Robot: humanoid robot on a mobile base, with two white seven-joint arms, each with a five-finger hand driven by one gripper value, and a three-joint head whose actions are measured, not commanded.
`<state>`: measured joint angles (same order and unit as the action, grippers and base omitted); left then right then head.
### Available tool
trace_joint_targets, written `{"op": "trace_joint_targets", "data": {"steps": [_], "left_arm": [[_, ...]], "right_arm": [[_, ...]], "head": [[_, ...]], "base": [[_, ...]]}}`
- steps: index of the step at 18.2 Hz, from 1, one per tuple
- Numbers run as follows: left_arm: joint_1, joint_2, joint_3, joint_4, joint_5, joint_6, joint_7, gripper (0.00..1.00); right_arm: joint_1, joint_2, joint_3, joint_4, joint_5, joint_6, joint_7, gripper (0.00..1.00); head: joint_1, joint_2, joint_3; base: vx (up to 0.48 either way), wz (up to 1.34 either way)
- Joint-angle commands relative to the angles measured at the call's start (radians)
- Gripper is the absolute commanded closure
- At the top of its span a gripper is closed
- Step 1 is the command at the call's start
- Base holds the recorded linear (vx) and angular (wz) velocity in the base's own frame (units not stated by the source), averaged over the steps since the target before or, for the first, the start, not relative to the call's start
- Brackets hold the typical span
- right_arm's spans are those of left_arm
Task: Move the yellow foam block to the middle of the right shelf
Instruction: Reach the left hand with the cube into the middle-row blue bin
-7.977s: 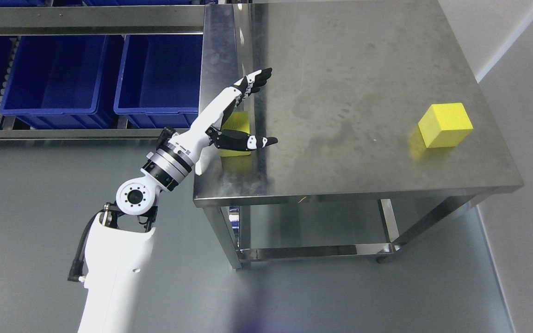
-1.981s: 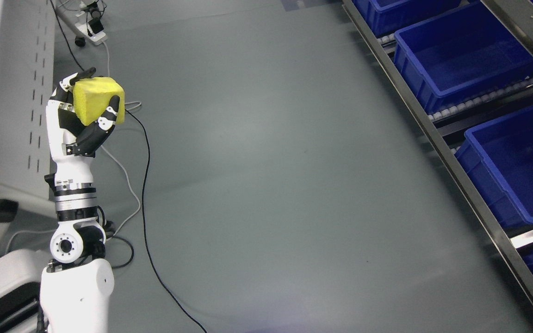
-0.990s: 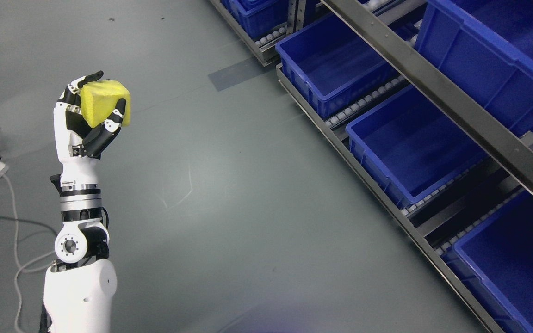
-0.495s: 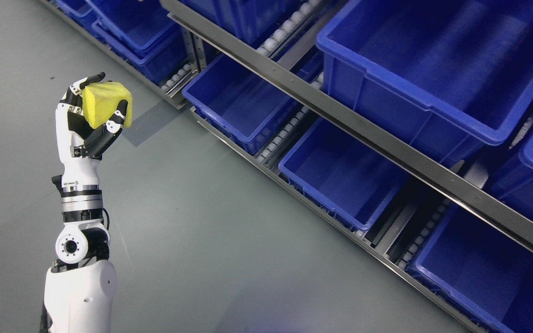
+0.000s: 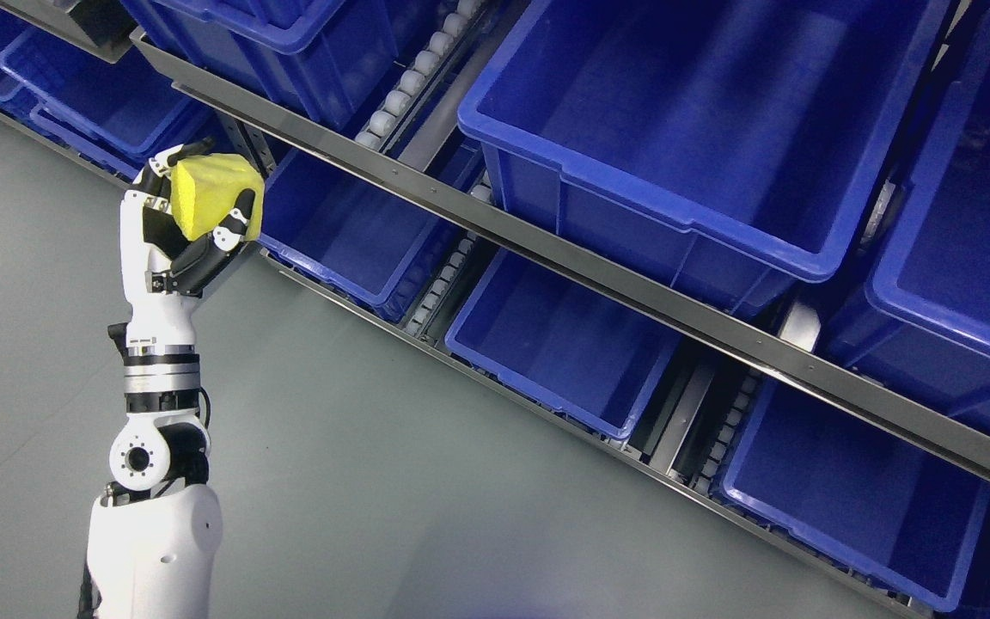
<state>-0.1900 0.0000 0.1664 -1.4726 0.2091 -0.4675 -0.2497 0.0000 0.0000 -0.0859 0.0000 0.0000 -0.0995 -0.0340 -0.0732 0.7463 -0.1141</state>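
Grey floor [image 5: 357,481] fills lower left. Blue bins sit in tilted rows across upper right, all open-topped, insides showing nothing. Large bin [image 5: 684,129] on upper level; smaller bins [image 5: 559,344], [image 5: 340,232], [image 5: 847,490] on level below. Grey metal rail [image 5: 598,275] runs diagonally between levels. White rollers [image 5: 400,94] line track beside large bin.

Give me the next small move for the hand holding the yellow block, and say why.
Probably carry it right toward the shelf bins. The left hand grips the yellow foam block raised at the rack's left edge, not yet above any bin, while the large blue bin on the shelf lies open farther right.
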Motion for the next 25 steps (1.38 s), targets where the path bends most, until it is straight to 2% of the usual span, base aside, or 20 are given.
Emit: {"op": "trace_joint_targets", "data": {"steps": [1, 6, 9, 11, 15, 19, 23, 25], "left_arm": [[-0.022, 0.018, -0.058, -0.041, -0.004, -0.046, -0.139, 0.99], [-0.152, 0.018, -0.053, -0.038, -0.007, -0.045, -0.169, 0.98], [-0.258, 0.018, -0.058, -0.022, -0.063, 0.006, -0.168, 1.00], [-0.375, 0.018, -0.054, 0.055, -0.108, 0.082, -0.168, 1.00], [-0.544, 0.018, -0.057, 0.220, -0.125, 0.110, -0.166, 1.00], [-0.672, 0.018, -0.102, 0.351, -0.334, 0.119, -0.181, 1.00], [-0.762, 0.018, -0.149, 0.386, -0.488, 0.330, -0.409, 1.00], [-0.775, 0.018, -0.189, 0.387, -0.534, 0.372, -0.457, 0.99]], "right_arm": [[0.001, -0.017, 0.000, -0.017, 0.005, 0.004, 0.000, 0.00], [0.001, -0.017, 0.000, -0.017, 0.003, 0.004, 0.000, 0.00], [0.001, -0.017, 0.000, -0.017, 0.003, 0.004, 0.000, 0.00], [0.001, -0.017, 0.000, -0.017, 0.003, 0.003, 0.000, 0.00], [0.001, -0.017, 0.000, -0.017, 0.003, 0.004, 0.000, 0.00], [0.001, -0.017, 0.000, -0.017, 0.003, 0.004, 0.000, 0.00], [0.001, -0.017, 0.000, -0.017, 0.003, 0.004, 0.000, 0.00], [0.001, -0.017, 0.000, -0.017, 0.003, 0.004, 0.000, 0.00]], "head": [[0.0000, 0.000, 0.000], [0.0000, 0.000, 0.000], [0.0000, 0.000, 0.000], [0.0000, 0.000, 0.000], [0.0000, 0.000, 0.000], [0.0000, 0.000, 0.000], [0.0000, 0.000, 0.000], [0.0000, 0.000, 0.000]], "base": [[0.057, -0.19], [0.036, -0.14], [0.020, -0.08], [0.027, -0.12], [0.035, -0.19], [0.055, -0.29], [0.054, -0.29], [0.049, -0.22]]}}
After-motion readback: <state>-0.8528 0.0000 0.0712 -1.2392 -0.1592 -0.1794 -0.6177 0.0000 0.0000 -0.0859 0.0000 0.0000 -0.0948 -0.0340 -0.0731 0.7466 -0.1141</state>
